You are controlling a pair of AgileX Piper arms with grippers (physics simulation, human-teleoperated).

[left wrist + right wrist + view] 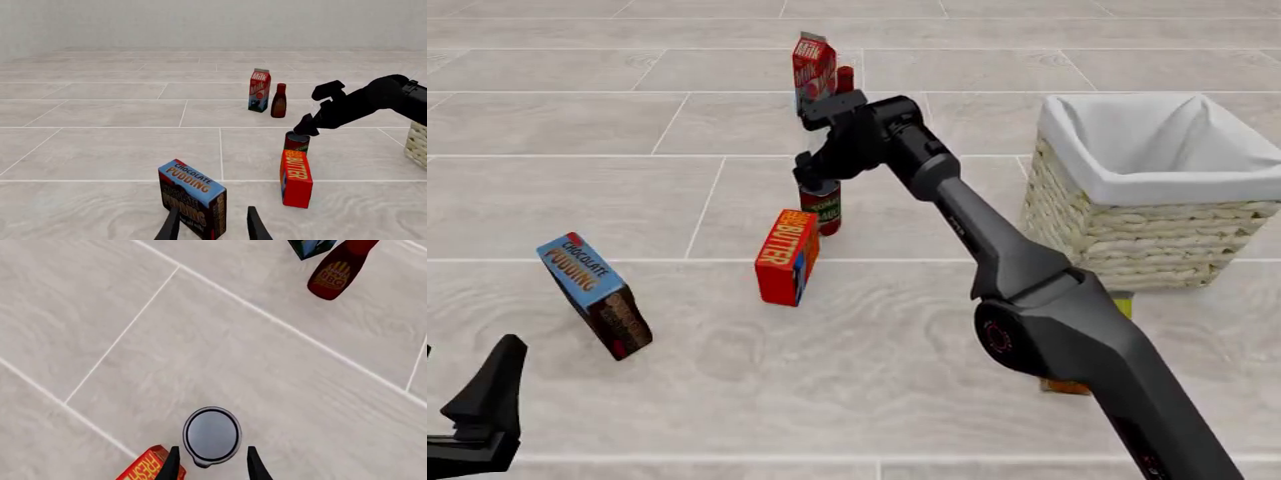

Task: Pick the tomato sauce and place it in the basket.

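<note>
The tomato sauce is a short can standing upright behind the butter box. It also shows in the left wrist view and the right wrist view, where its round top lies between the fingers. My right gripper is open, pointing down just above the can, with a finger on each side and not closed on it. The basket, pale wicker with a white lining, stands to the right. My left gripper is open and empty, low at the near left.
A red butter box stands just in front of the can. A chocolate pudding box leans at the left, close to my left gripper. A milk carton and a dark red bottle stand behind the can.
</note>
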